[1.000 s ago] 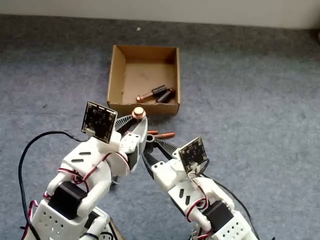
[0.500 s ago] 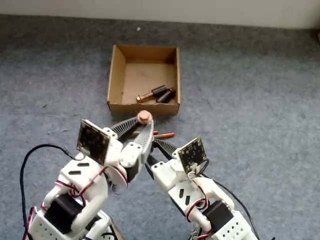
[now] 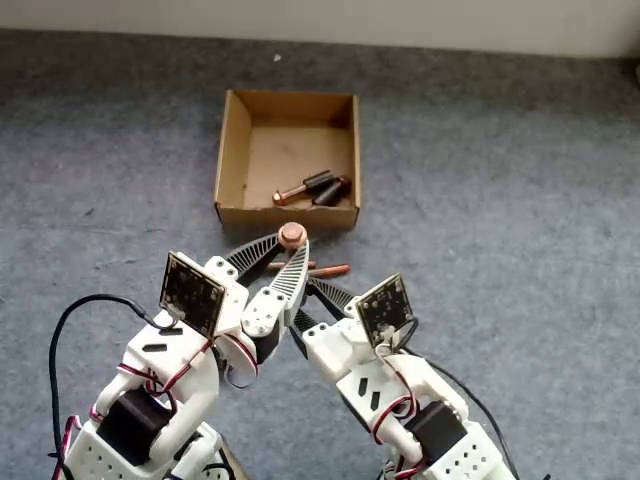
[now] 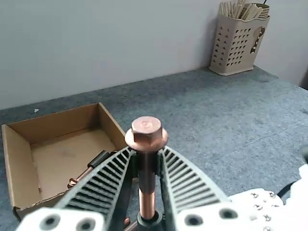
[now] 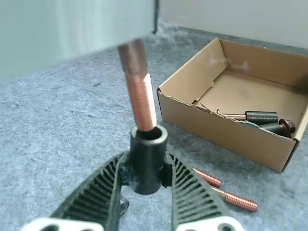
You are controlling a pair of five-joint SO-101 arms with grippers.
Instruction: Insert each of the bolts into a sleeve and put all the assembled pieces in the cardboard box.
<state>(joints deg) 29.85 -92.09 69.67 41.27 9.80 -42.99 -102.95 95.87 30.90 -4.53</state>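
Bolt (image 4: pixel 146 139): copper-coloured, with a flanged hex head. The long axis is close to upright, with a slight lean in the right wrist view. The head points up and the threaded end down, its tip in the mouth of the sleeve (image 5: pixel 147 159). In the high view the head sits at centre frame, just below the box's near wall.
Left gripper (image 3: pixel 290 240): closed on the bolt's shank below the head, one ribbed finger on each side.
Sleeve: a short black tube, bore upward, directly under the bolt.
Right gripper (image 5: pixel 146 169): clamped on the sleeve from both sides, low over the carpet (image 3: pixel 520 200), lower centre of the high view.
Cardboard box (image 3: pixel 232 140): open-topped, upper centre of the high view, just beyond the two grippers.
Assembled pieces (image 3: pixel 305 187): two bolts with black sleeves on them, lying flat side by side in the box's lower right corner, heads toward opposite ends.
Loose bolts (image 3: pixel 325 270): two, lying flat on the carpet between the box and the right gripper, long axes roughly left to right.
Basket (image 4: pixel 239 41): pale and perforated, holding sticks, against the wall (image 4: pixel 96 38) behind the carpet.
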